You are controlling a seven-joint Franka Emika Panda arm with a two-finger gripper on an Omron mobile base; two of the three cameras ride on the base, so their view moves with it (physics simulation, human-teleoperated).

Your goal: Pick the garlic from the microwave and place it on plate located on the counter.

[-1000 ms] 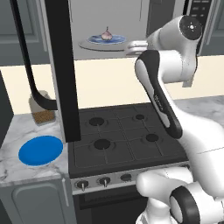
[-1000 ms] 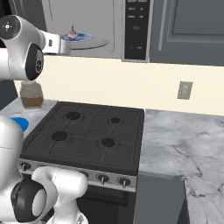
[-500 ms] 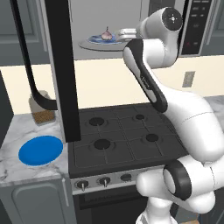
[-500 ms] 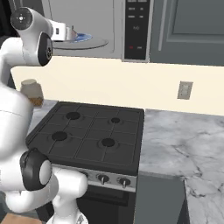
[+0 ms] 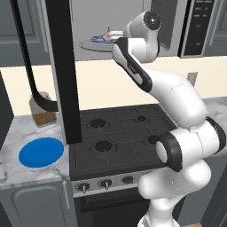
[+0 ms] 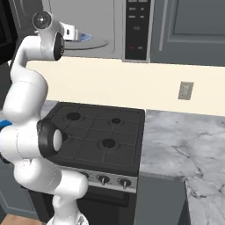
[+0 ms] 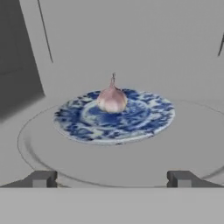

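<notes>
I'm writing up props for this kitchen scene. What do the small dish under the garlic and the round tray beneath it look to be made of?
The patterned dish looks like glazed ceramic: glossy white with blue painted decoration. The turntable beneath reads as clear glass, since the grey floor shows through it, though the render leaves this uncertain. The garlic has a papery pinkish skin.

No text, brand, number or sign can be read anywhere. The microwave [image 6: 110,26] has a dark button panel [image 6: 137,28] at its 3 o'clock side with faint pale marks and small red dots, all too blurred to make out.
</notes>
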